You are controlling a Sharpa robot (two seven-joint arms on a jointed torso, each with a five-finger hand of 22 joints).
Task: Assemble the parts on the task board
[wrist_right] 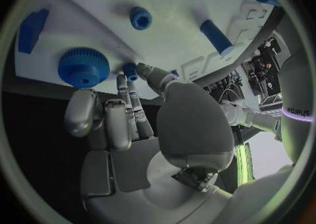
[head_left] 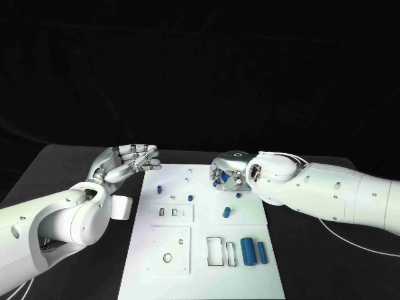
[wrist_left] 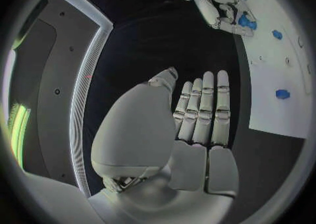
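Observation:
The white task board (head_left: pixel 204 250) lies in the middle of the black table. My right hand (head_left: pixel 229 172) hovers over the board's far right part, beside a blue gear (wrist_right: pixel 83 67). Between thumb and a fingertip it pinches a small blue peg (wrist_right: pixel 130 70), just above the board. My left hand (head_left: pixel 128 161) is raised off the board's far left corner, fingers partly open and holding nothing; the left wrist view shows its palm (wrist_left: pixel 197 118) bare. A blue cylinder (head_left: pixel 226 212) and small blue pegs (head_left: pixel 160 187) lie on the board.
Near the board's front right, a thick blue cylinder (head_left: pixel 248 251) and a thinner one (head_left: pixel 262 251) lie beside rectangular slots (head_left: pixel 215 250). A blue block (wrist_right: pixel 31 29) and a round blue peg (wrist_right: pixel 140 17) sit near the gear. Bare black table flanks the board.

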